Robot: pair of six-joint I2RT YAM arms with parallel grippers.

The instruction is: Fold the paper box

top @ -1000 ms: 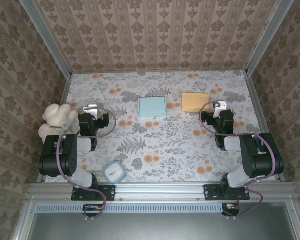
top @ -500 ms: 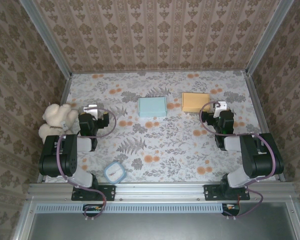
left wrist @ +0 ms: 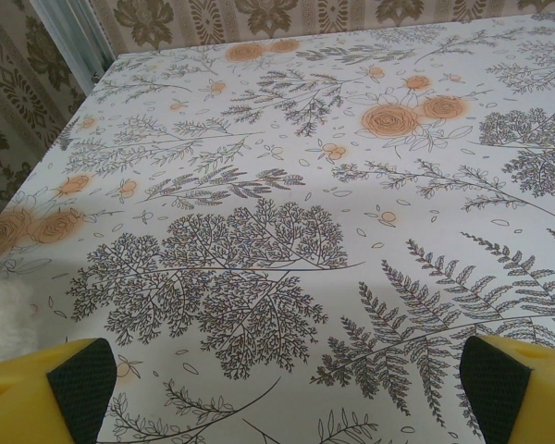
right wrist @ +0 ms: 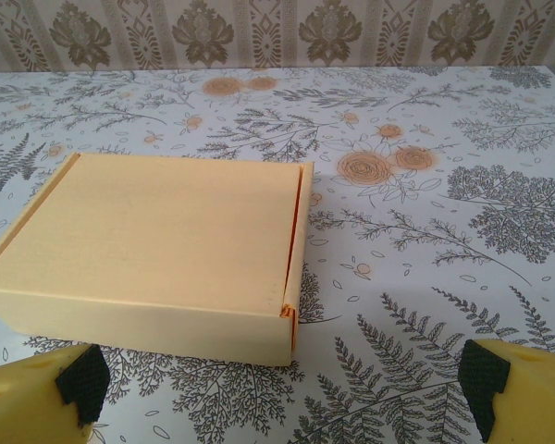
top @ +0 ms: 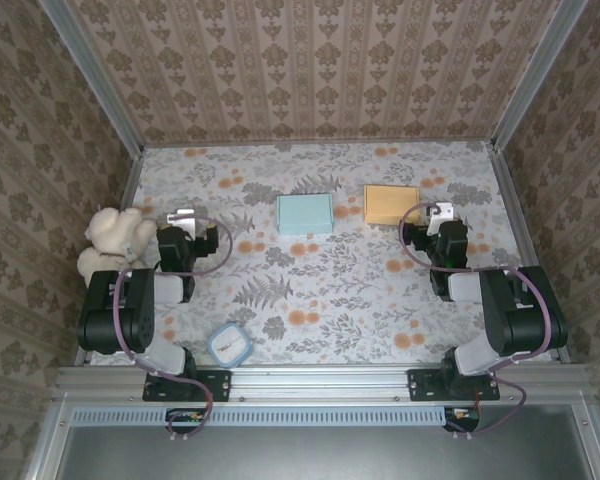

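Paper box [right wrist: 157, 250], pale yellow, folded shut

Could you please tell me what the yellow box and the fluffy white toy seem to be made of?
Yellow box: probably thin matte card or paper; flat dull faces, crisp folded edges, a flap seam. White toy: apparently soft plush; its outline looks fuzzy and lumpy.

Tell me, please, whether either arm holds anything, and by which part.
Nothing is held. The left gripper and right gripper have open, empty jaws; the yellow paper box lies free.
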